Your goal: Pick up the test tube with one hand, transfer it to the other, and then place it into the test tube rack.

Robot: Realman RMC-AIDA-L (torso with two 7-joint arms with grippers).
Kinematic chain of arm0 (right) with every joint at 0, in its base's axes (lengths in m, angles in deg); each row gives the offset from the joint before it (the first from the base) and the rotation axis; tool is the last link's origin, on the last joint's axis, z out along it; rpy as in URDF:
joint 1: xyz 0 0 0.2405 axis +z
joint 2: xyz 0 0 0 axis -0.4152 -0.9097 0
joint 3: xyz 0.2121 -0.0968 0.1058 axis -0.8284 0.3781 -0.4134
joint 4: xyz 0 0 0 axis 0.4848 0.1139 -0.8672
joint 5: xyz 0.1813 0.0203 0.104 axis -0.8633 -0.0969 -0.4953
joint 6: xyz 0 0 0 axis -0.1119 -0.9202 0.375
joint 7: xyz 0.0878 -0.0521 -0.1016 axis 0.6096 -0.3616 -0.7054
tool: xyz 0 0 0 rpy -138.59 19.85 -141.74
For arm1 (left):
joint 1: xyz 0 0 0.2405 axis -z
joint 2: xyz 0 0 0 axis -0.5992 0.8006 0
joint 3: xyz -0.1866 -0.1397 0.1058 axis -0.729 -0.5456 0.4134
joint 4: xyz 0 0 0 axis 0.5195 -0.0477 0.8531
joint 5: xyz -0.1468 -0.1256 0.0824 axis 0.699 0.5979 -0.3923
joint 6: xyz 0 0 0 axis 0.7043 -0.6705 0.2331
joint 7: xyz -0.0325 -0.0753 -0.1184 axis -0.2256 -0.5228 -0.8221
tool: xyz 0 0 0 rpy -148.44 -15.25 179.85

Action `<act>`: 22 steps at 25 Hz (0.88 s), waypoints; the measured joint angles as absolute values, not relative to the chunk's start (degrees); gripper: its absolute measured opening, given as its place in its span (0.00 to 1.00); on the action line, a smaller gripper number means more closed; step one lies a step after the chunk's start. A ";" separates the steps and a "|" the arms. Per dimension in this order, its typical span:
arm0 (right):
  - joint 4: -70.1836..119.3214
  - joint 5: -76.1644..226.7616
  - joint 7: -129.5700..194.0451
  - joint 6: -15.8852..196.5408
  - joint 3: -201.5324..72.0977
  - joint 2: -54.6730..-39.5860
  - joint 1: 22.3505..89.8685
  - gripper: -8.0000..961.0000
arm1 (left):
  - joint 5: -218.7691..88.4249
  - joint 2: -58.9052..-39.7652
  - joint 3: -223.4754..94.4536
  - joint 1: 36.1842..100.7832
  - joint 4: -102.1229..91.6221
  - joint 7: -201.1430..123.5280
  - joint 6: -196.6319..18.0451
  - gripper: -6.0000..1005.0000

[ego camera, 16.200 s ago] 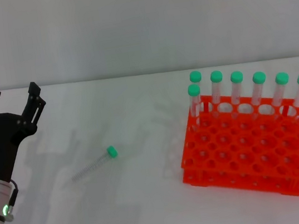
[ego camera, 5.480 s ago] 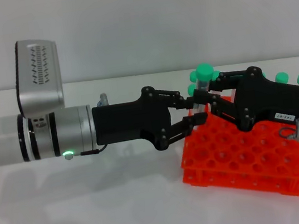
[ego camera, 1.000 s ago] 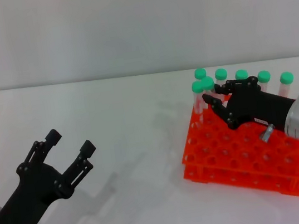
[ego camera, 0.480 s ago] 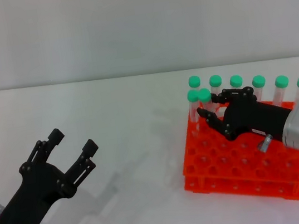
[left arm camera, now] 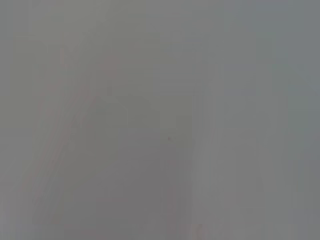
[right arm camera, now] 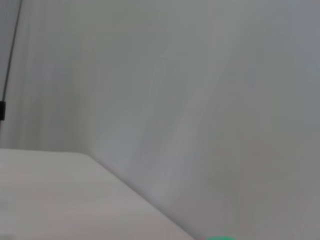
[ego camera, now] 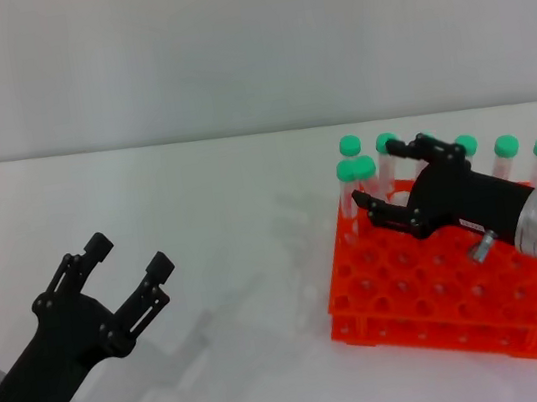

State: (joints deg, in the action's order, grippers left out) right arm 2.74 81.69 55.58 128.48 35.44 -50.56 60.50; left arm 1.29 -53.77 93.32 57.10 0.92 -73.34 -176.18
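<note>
Since half a second ago my right gripper (ego camera: 379, 182) spread open, test tube (ego camera: 367, 181) racked between its fingers; left gripper (ego camera: 126, 263) open, no readable labels.

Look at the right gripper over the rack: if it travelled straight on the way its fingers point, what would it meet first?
The right gripper, open above the test tube rack, points toward the robot's left. It would probably meet the capped tubes at the rack's far left corner first, though depth is uncertain.
</note>
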 joint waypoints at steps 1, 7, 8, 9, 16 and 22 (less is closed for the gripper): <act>2.22 81.52 55.57 129.03 35.32 -50.47 59.93 0.60 | 1.30 -53.75 93.31 57.07 0.96 -73.32 -176.18 0.88; -0.89 81.21 55.55 133.46 33.46 -50.12 56.54 0.84 | 1.41 -53.54 93.24 56.75 1.08 -73.28 -176.20 0.88; -1.39 81.21 55.55 133.55 33.28 -50.05 56.04 0.88 | 1.42 -53.52 93.23 56.83 1.10 -73.28 -176.19 0.88; -1.93 81.22 55.54 133.67 33.04 -49.94 55.52 0.88 | 1.41 -53.52 93.23 56.93 1.12 -73.29 -176.18 0.88; -5.02 81.71 55.44 136.92 27.04 -49.51 50.96 0.88 | 2.59 -53.51 93.22 56.91 2.36 -73.29 -176.15 0.88; -6.49 81.83 54.93 142.71 14.67 -48.97 43.36 0.88 | 7.46 -53.62 93.15 56.17 4.64 -73.19 -176.00 0.88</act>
State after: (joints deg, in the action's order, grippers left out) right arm -6.49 81.83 54.93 142.71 14.67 -48.97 43.36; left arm 7.46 -53.62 93.15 56.17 4.64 -73.19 -176.00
